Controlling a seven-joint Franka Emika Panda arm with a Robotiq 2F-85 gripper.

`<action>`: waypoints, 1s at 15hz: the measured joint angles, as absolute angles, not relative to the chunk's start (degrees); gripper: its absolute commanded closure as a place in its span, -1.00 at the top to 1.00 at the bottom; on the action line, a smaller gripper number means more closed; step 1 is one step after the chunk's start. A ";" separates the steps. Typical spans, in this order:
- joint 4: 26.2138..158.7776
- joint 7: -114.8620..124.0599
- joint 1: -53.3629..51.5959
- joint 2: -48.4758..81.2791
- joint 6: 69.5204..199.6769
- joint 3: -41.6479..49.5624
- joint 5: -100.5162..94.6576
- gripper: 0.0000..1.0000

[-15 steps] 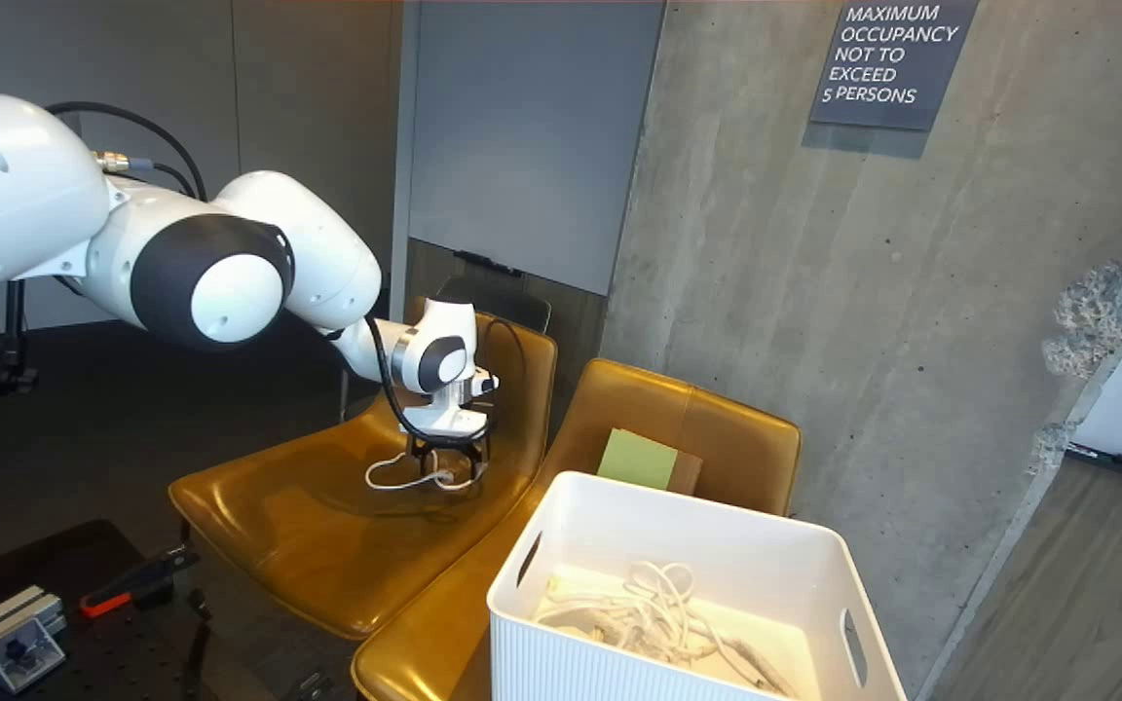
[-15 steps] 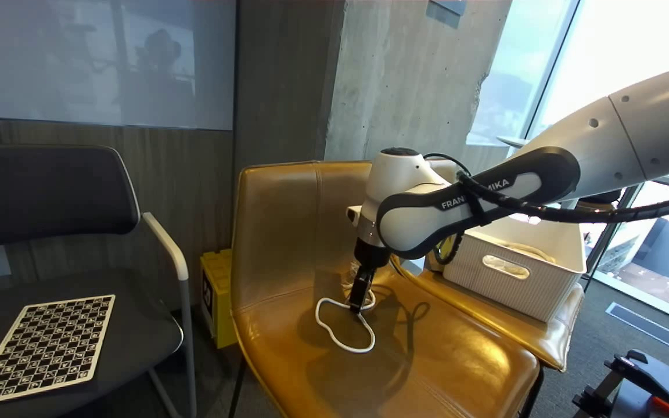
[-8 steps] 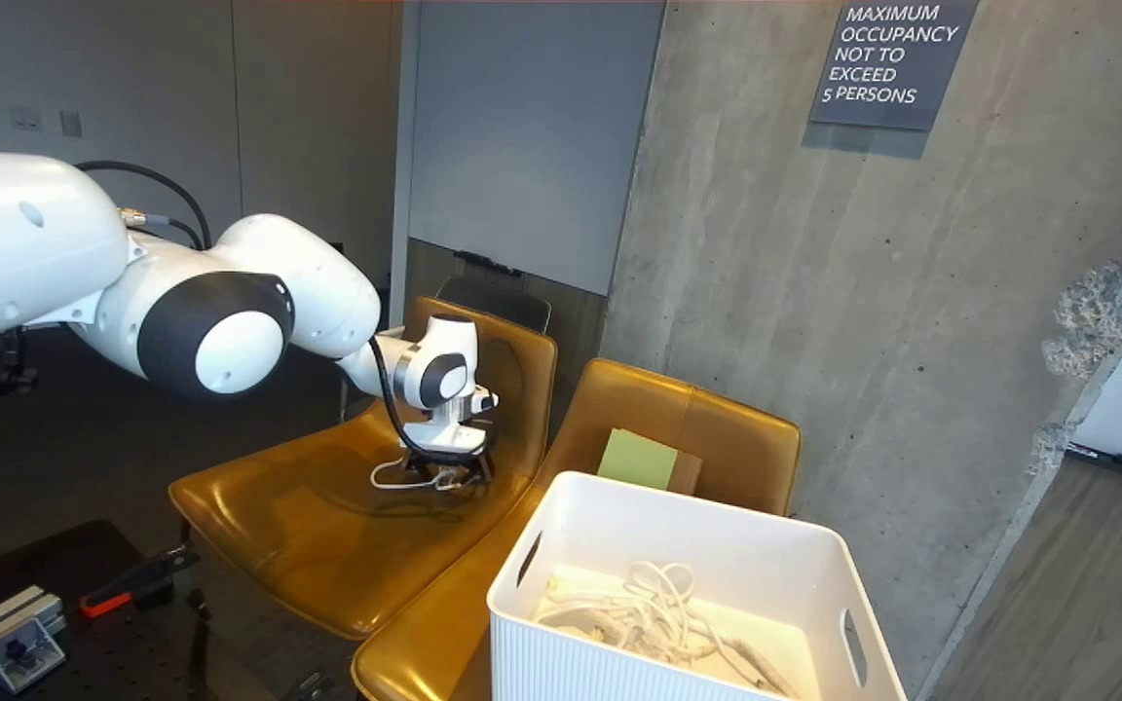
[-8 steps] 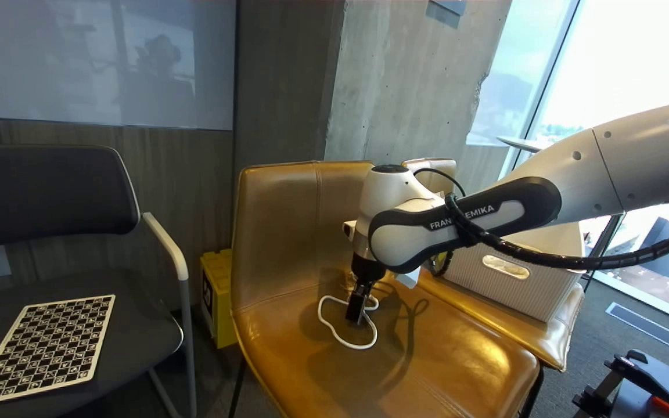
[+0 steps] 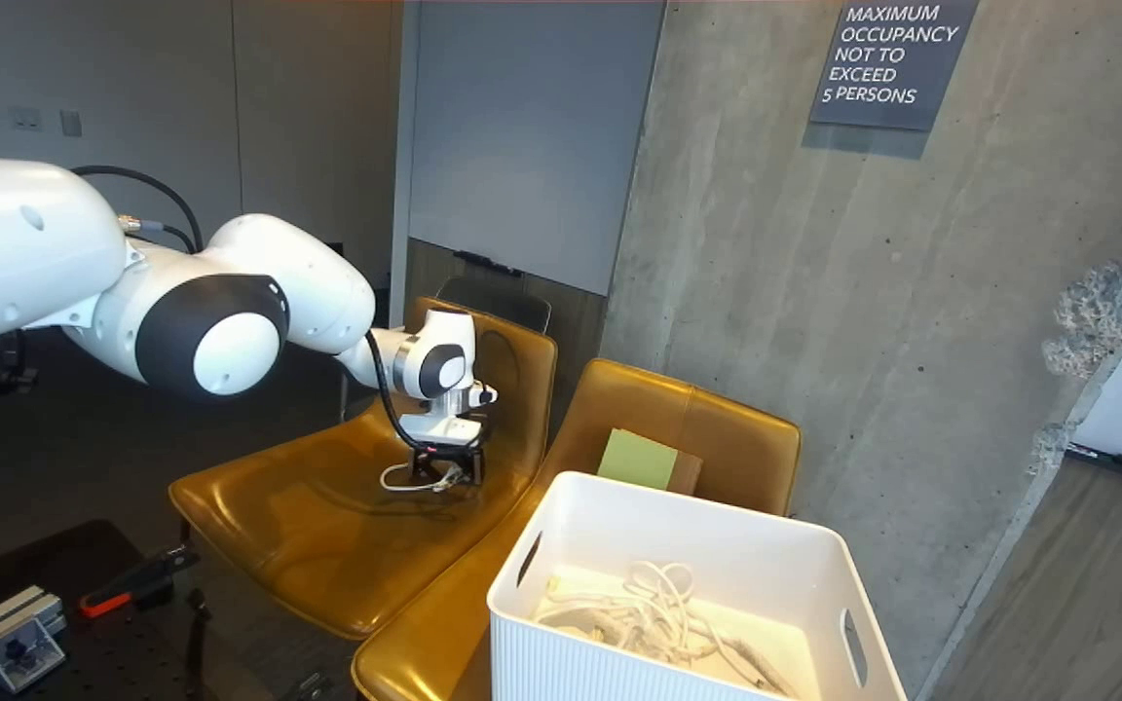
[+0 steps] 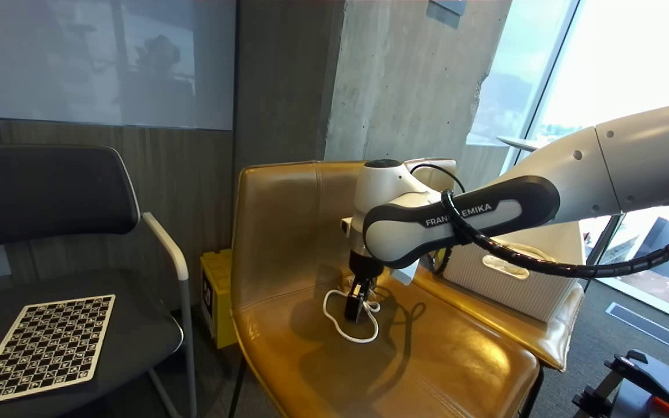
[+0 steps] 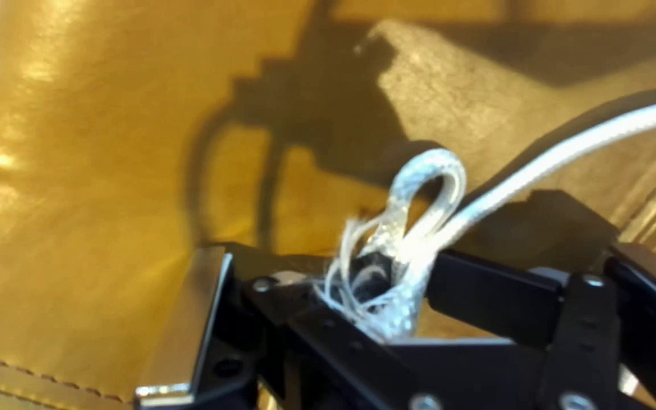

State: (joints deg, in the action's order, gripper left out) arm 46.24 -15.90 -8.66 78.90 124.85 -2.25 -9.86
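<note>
A white rope [image 7: 567, 154] with a frayed end and a small doubled loop lies between the black fingers of my gripper [image 7: 410, 265] in the wrist view. Both fingers are closing around it, but the gripper is not yet shut on the rope near its frayed end. The far part of the rope curves out to the right there. In both exterior views the gripper [image 6: 354, 310] points down, low over the seat of a tan leather chair [image 6: 427, 366], and a loop of the rope [image 6: 359, 341] lies around its fingertips. The fingertips' lower ends are partly hidden.
A second tan chair [image 5: 736, 428] stands beside, bearing a white bin [image 5: 571, 652] with pale ropes [image 5: 658, 613] inside and a green card [image 5: 637, 460]. A dark chair [image 6: 96, 255] with a checkered board [image 6: 50, 342] and a yellow box [image 6: 224, 307] stand nearby.
The arm came down toward the seat, then rose very slightly. The fingers drew together around the rope, and the rope's loop shifted a little with them.
</note>
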 measured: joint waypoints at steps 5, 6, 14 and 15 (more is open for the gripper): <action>46.24 -12.10 -9.71 78.01 124.84 1.11 -9.94 -1.00; 46.29 -11.41 -9.83 77.52 124.84 1.94 -9.99 -1.00; 54.43 -9.05 -10.21 62.45 124.92 8.05 -10.35 -1.00; 56.32 -8.55 -10.23 59.85 124.96 8.39 -11.17 -1.00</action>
State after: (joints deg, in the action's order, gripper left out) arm 56.32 -8.55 -10.23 59.85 124.96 8.39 -11.17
